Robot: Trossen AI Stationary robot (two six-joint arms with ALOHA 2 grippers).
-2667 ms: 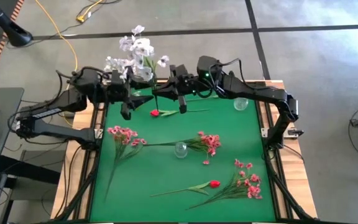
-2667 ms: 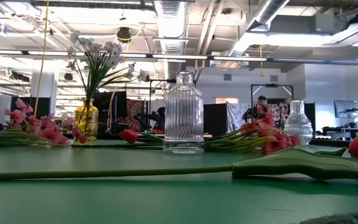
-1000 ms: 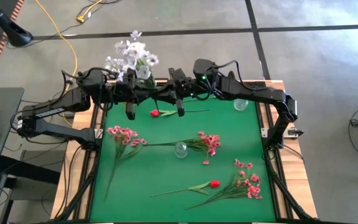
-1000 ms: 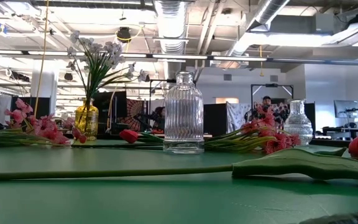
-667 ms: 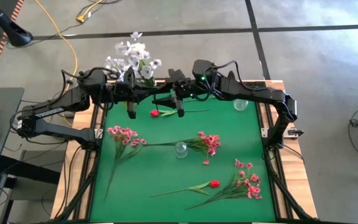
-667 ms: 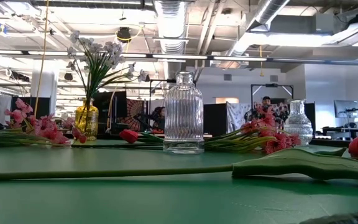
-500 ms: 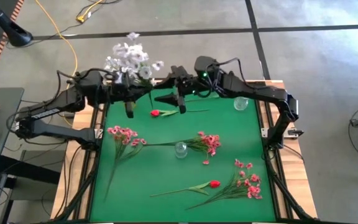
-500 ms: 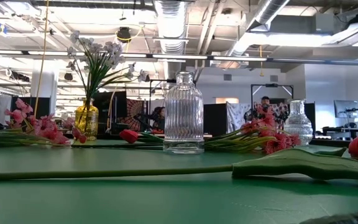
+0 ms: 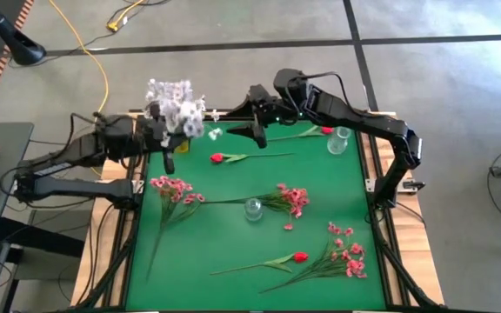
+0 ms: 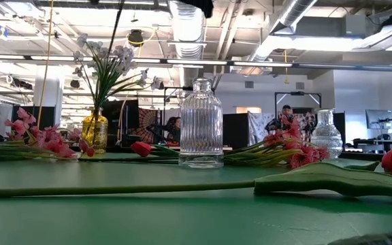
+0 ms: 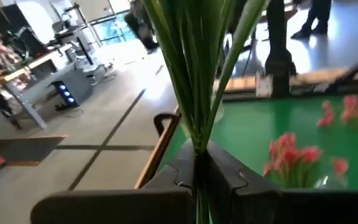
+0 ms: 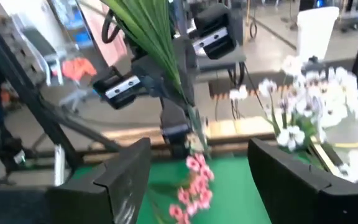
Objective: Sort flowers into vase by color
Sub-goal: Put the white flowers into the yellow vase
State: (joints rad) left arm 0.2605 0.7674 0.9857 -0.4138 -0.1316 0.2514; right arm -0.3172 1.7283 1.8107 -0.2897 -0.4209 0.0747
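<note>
The green mat (image 9: 233, 235) is taken as the reference.

Left gripper (image 9: 169, 149): found above the mat's far left corner, fingers (image 11: 229, 180) pressed together on a bundle of green stems (image 11: 194, 81). The stems are pinched upright between the pads in the left wrist view. In the high view the whitish-lavender cluster (image 9: 174, 109) belonging to these stems is seen over the mat's far left edge, held clear of the surface.

Right gripper (image 9: 255, 130): found above the far edge of the mat, near its middle, well apart from the cluster. Its fingers (image 12: 129, 168) are spread wide, and nothing is seen between them.

Flowers lying on the mat, as noted in the high view:
- one red bud (image 9: 217, 158) with stem, near the far edge, just inside the two grippers;
- a second red bud (image 9: 326, 130) near the far right corner, beside a clear glass vase (image 9: 338, 141);
- a pink spray (image 9: 174, 189) on the left side;
- a pink spray (image 9: 292, 199) at the centre, its stem passing just beside a second clear vase (image 9: 252, 208);
- a pink spray (image 9: 348, 252) near the near right corner;
- a third red bud (image 9: 299, 257) near the near edge, beside that spray.

In the low view, a ribbed clear bottle vase (image 10: 201, 124) is seen at the centre of the mat, and a yellow vase (image 10: 94, 132) holding whitish flowers stands at the far left.
</note>
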